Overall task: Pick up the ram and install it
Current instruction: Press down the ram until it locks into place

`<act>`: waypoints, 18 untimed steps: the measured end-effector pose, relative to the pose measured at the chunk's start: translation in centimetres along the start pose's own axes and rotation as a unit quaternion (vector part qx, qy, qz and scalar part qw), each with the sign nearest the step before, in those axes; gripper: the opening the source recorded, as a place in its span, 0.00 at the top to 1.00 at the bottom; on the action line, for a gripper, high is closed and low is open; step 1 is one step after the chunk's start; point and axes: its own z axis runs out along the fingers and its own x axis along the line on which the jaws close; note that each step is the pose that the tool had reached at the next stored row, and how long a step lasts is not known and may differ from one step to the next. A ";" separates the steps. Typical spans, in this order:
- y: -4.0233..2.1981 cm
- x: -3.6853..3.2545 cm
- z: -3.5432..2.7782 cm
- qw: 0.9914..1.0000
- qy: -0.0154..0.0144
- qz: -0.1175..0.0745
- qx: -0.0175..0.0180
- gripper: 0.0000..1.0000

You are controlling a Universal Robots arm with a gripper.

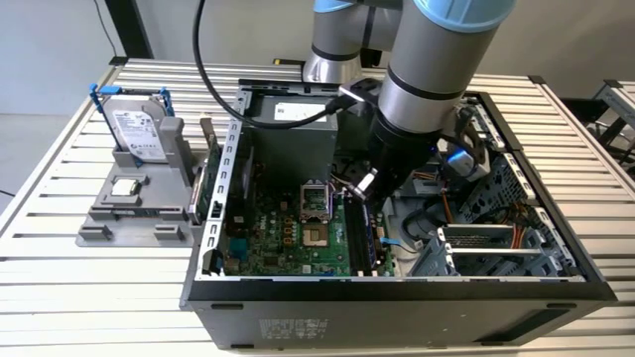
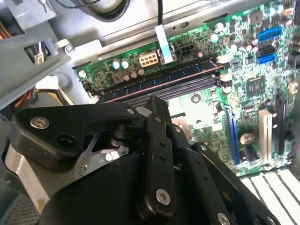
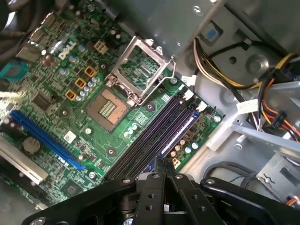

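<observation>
Lying edge-down among the black slots, at the side farthest from the socket: one ram, appearing in both wrist views. Running its long axis parallel to the slots, pointing from the near rim of the case toward its far side in the exterior view, flat faces standing upright.

Hovering right over one end of the ram: the hand, seen at the slots in the exterior view and in the second wrist view. Keeping its fingers drawn together, no gap showing between the tips; gripping the ram or merely touching it, not possible to tell.

Counting: one arm reaching down into the case, one ram, one socket with its lid standing open, one long blue slot, one drive.

Holding within the case: one green board carrying the slots and socket, plus bundled cables beside the board.

Standing outside the case, toward the exterior view's left: one grey holder carrying the drive in a blue frame, propped tilted. Resting on the slatted desk: both case and holder, just beside each other.
</observation>
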 end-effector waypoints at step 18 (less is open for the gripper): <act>-0.11 -0.13 -0.01 0.991 0.003 -0.135 -0.001 1.00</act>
